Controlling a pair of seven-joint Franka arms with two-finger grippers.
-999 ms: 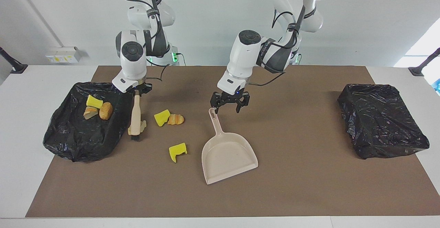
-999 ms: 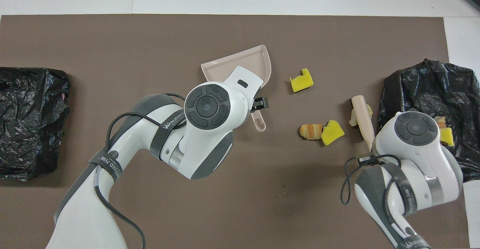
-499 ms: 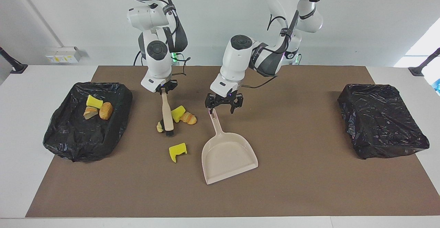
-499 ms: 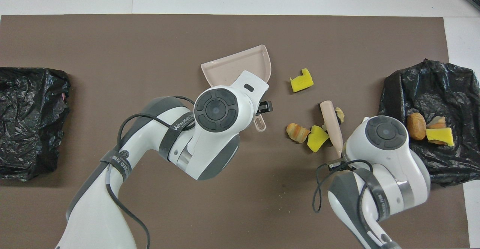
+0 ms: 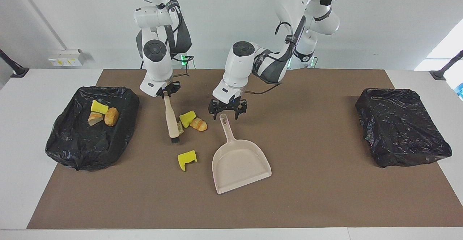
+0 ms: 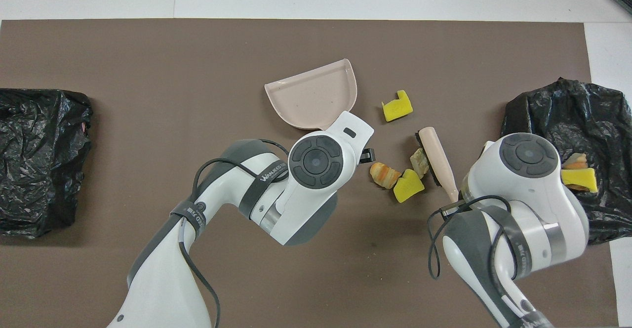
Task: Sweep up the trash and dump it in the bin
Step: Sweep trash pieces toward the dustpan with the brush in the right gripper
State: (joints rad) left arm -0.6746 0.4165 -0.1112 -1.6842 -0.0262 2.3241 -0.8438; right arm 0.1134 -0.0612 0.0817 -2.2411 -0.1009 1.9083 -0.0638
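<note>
While the right tool [image 5: 165,92] grips the brush [image 5: 171,120], three trash scraps [image 5: 191,120] lie beside its bristles.

Left tool [image 5: 228,113] apparently open; right tool [image 5: 166,93] clamped.

White counter [image 5: 43,77] under brown mat [image 5: 318,196].
Mid-frame: beige dustpan [image 5: 240,166], yellow and brown scraps [image 5: 187,159]; black-bagged bins [image 5: 403,126] at both ends.

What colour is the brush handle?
Pale beige, with dark bristles at its tip; the brush handle shows best in the facing view.
</note>
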